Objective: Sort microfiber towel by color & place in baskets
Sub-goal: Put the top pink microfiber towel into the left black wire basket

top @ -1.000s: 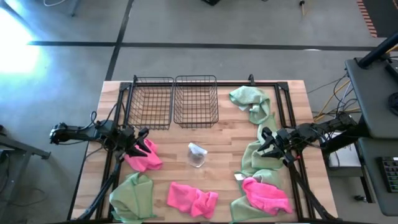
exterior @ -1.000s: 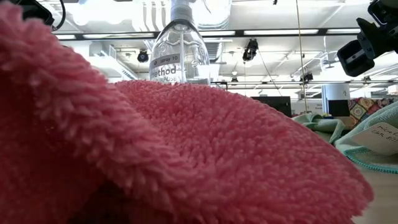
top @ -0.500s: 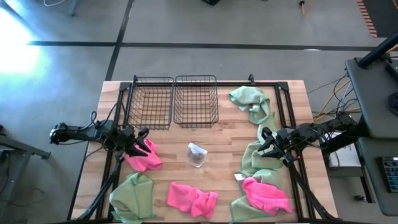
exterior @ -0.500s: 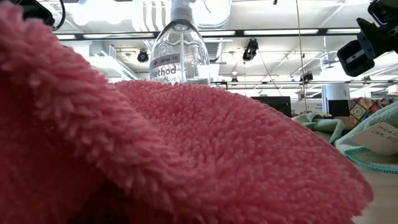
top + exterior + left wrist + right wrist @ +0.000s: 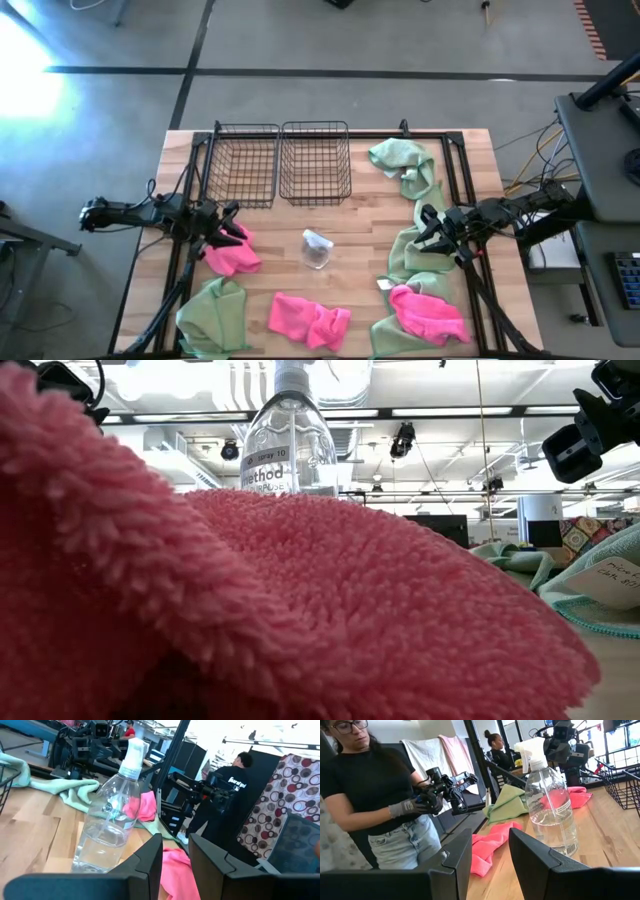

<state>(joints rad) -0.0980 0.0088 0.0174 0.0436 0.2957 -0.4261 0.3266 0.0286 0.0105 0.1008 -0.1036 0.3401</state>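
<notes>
Three hot pink towels lie on the table: one (image 5: 232,257) at the left, one (image 5: 308,320) at the near edge, one (image 5: 430,313) at the near right. Sage green towels lie at the near left (image 5: 212,318), far right (image 5: 403,163) and right (image 5: 408,250). Two black wire baskets (image 5: 243,163) (image 5: 316,160) stand side by side at the far edge. My left gripper (image 5: 230,233) is open, high above the left pink towel (image 5: 177,870), which shows between its fingers. My right gripper (image 5: 428,225) is open high above the right green towel, pointing toward the table's middle.
A clear spray bottle (image 5: 316,248) stands upright mid-table between the grippers. A black tube frame (image 5: 205,150) runs around the table. A pink towel (image 5: 300,610) fills the low view. A person (image 5: 385,805) stands beyond the table holding a hand-held device; another person (image 5: 225,795) stands farther off.
My left gripper has sunk a little toward the pink towel below it. The towels, the baskets and the right arm have kept still.
</notes>
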